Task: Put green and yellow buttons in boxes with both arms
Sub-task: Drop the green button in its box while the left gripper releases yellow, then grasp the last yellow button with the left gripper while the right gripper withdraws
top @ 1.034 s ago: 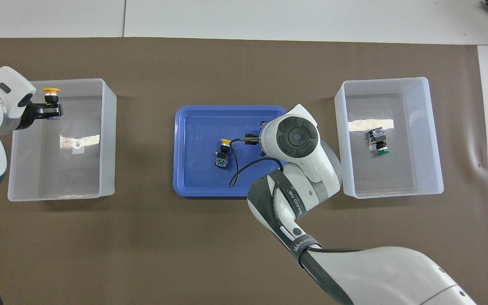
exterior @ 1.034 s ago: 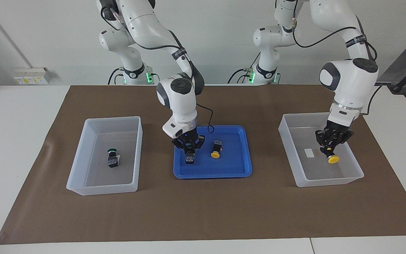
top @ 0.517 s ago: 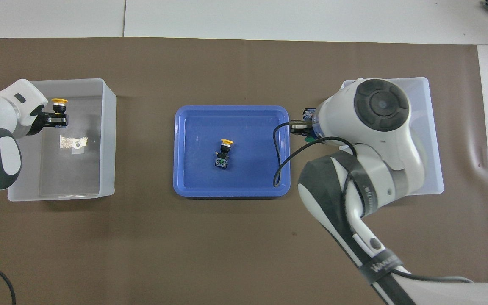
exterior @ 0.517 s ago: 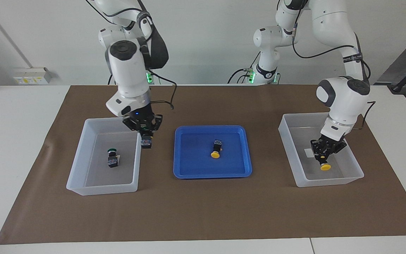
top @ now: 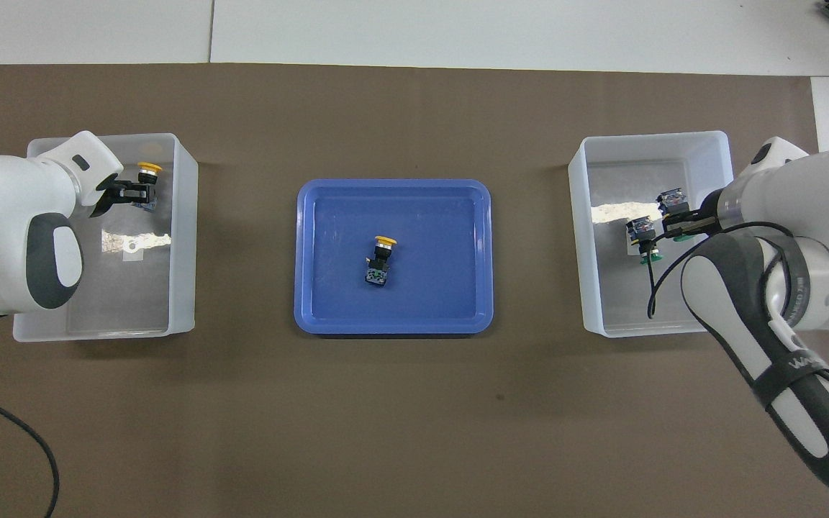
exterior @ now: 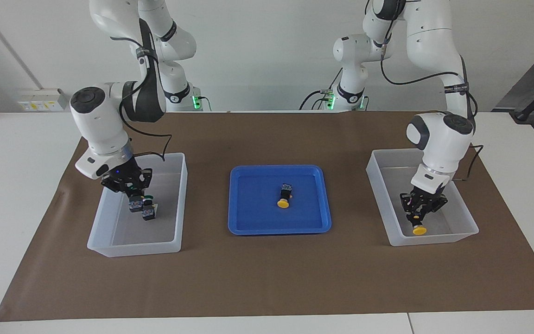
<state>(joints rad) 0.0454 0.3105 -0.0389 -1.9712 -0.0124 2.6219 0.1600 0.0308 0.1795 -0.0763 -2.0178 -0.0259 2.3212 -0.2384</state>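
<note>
Each tool point(exterior: 133, 197) point(exterior: 419, 218) grips a button inside its box.

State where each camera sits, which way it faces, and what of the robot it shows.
Facing view: high across the table, looking at the robots; both arms show in large part, left gripper in one box, right gripper in the other box.
Overhead view: above the robots' end, looking steeply down; only forearms and grippers show.
Shared: blue tray with a loose yellow button, both boxes, held yellow button, green buttons.
</note>
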